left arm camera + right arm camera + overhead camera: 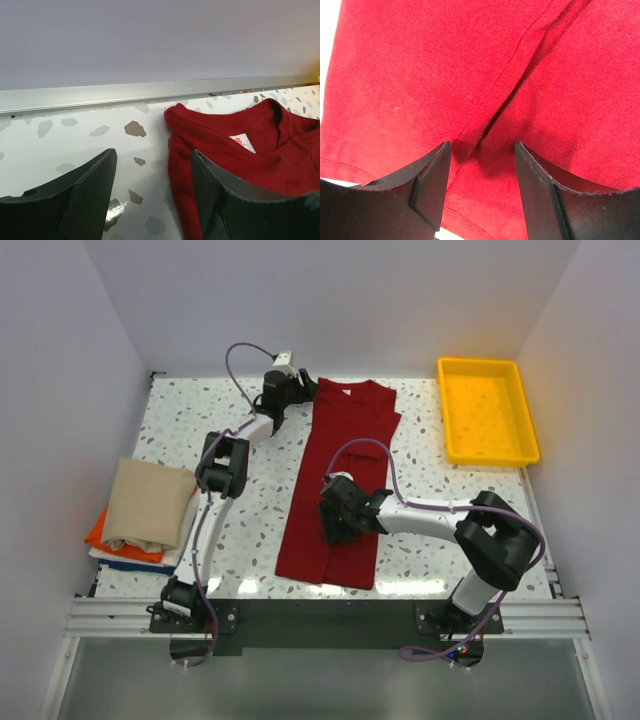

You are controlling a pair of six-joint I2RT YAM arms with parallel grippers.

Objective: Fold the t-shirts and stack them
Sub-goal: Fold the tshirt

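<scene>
Two arms on one dark red t-shirt point(338, 475): I see it lying as a long strip down the bench point(250, 530) middle, collar w/ white neck label point(243, 143) toward the far edge, hem toward the near edge. Left gripper point(152, 195) is spread wide at the shoulder, cloth edge between its fingers, nothing pinched. Right gripper point(482, 182) is also wide, straddling a raised crease nr the hem (contact unclear). Folded stack at left edge: tan shirt point(150, 502) on top, orange shirt point(100, 533) beneath. Yellow tray point(487, 410) in far-right corner.
</scene>
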